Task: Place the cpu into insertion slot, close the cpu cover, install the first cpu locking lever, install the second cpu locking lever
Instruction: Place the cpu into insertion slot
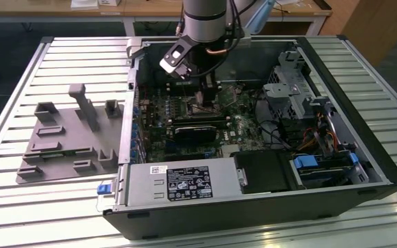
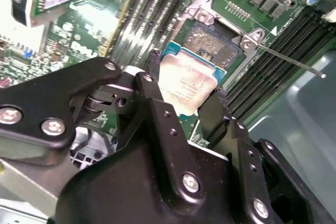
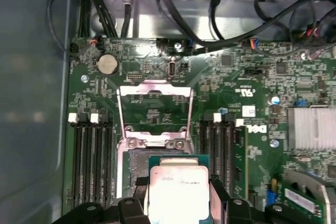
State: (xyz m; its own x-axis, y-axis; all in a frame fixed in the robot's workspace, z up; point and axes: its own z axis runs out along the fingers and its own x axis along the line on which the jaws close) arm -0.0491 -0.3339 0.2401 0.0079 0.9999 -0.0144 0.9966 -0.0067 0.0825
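The cpu [image 2: 186, 90] is held clamped in the hand [image 2: 186, 75] over the insertion slot [image 2: 212, 45], seen at twelve o'clock from the black card [image 1: 195, 133] in the exterior view.

The cpu [image 3: 179, 195] was cut off at one edge by the first wrist view's border, two of its sides lay hidden behind the clamping fingers [image 2: 218, 111] of the gripper [image 2: 187, 80] in the second wrist view, and it covered part of the insertion slot [image 2: 211, 39].

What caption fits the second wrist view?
End effector gripping the cpu at the insertion slot.
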